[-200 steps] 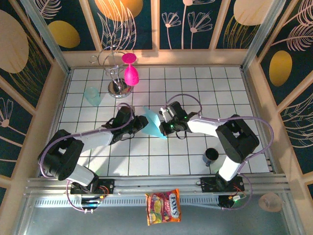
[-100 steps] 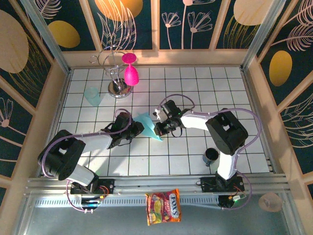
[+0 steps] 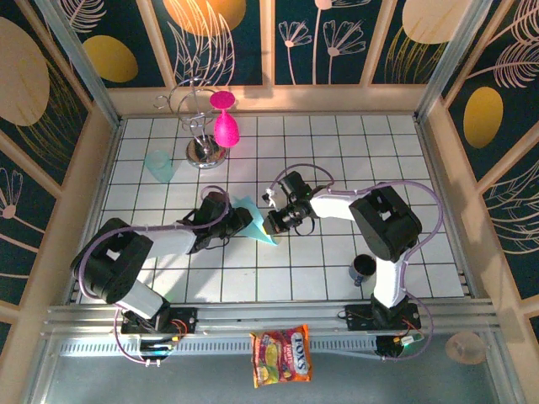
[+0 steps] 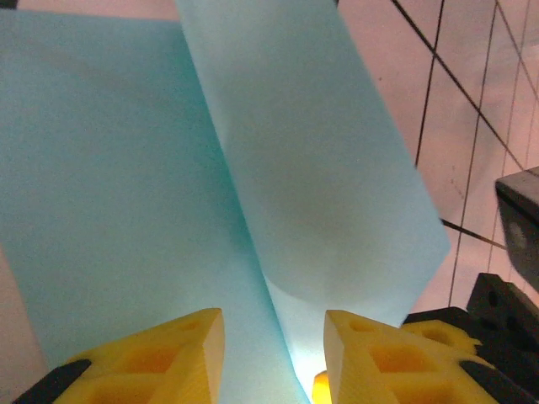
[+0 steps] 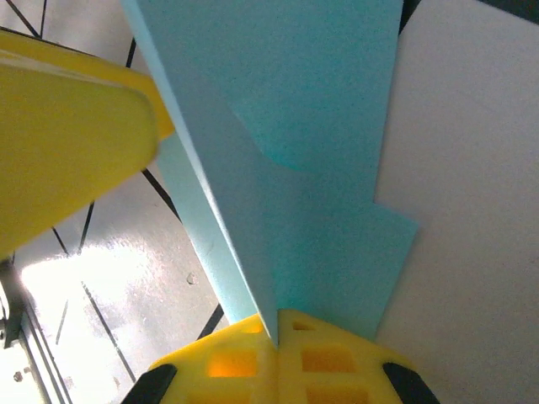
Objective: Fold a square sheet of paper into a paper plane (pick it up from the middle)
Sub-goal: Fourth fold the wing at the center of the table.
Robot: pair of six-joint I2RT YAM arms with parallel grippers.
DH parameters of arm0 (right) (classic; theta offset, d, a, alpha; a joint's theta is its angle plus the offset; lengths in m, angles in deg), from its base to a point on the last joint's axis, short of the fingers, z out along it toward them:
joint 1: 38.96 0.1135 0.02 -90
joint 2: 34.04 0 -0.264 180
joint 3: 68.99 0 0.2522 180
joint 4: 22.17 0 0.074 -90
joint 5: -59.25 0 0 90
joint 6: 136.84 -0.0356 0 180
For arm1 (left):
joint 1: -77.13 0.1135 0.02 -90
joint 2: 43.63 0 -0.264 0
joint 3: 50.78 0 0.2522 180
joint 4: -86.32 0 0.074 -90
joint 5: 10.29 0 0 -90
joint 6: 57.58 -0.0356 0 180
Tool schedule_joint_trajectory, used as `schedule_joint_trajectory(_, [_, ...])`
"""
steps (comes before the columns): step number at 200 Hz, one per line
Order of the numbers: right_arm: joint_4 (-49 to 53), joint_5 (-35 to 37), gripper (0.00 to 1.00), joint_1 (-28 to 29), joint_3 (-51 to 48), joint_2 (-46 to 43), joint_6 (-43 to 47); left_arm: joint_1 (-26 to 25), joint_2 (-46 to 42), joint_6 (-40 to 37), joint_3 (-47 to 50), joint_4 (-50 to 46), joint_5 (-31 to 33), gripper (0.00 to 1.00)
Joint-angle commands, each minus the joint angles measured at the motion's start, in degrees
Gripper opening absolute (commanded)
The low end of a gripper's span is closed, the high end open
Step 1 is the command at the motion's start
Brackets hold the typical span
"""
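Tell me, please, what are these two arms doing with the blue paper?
They are partway through folding a light-blue sheet of paper at mid-table. The right claw is shut on one edge of it. The left claw stands open, with a fold of the paper running between its fingers. The sheet is creased into a pointed plane shape.

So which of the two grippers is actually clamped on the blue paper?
The right gripper: its jaws are shut on the blue paper. The left gripper stands open, with a clear gap.
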Motion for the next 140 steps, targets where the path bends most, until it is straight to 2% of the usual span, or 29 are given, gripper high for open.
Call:
schedule_joint_trajectory(1, [-0.4,-2.3,0.02,-0.4,1.7,1.5,0.4,-0.1,1.0,-1.3,-1.7,1.4,-1.3,0.4])
schedule_joint_trajectory(40, [-1.2,-2.7,0.07,-0.5,1.5,1.3,0.0,-0.1,1.8,-1.6,-3.2,-0.5,-0.2,0.45])
schedule_joint_trajectory(68, [-2.2,-2.8,0.11,-0.9,0.7,0.2,-0.7,-0.1,3.0,-1.1,-4.5,-3.3,1.0,0.45])
schedule_joint_trajectory(116, [-6.5,-2.3,0.27,-1.5,-3.4,-4.4,-2.8,-0.1,5.7,-0.5,-6.6,-9.5,3.0,0.41])
schedule_joint_trajectory(140, [-11.8,1.1,0.35,-1.6,-7.8,-9.2,-5.7,-0.1,5.6,0.0,-6.7,-10.4,3.7,0.39])
